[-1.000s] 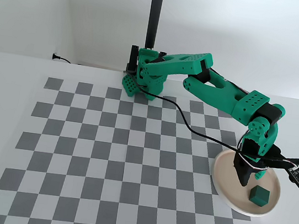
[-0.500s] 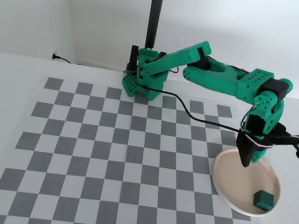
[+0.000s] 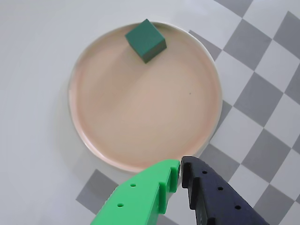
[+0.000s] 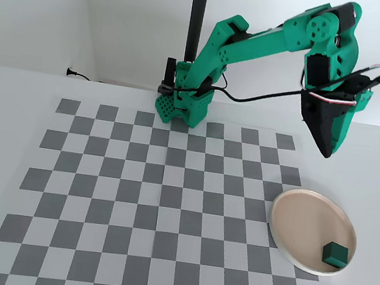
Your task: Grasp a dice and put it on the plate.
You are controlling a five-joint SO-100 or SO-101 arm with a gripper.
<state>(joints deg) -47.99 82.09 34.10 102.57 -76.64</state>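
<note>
The gripper [image 4: 326, 152] hangs high over the table [image 4: 11, 103], its green and black fingers pressed together at the tips with nothing between them. Well below it sits the plate [image 4: 300, 213], and the dice [image 4: 334, 253] rests on the plate's far side from the gripper, close to the rim. In the wrist view the closed fingertips [image 3: 174, 169] show just past the plate's [image 3: 140, 122] near edge, the dice [image 3: 146, 40] opposite.

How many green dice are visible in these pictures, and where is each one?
1. The dice sits on the plate, close to its rim, nearest the camera in the fixed view and at the top in the wrist view. No other is visible on the checkered mat.
</note>
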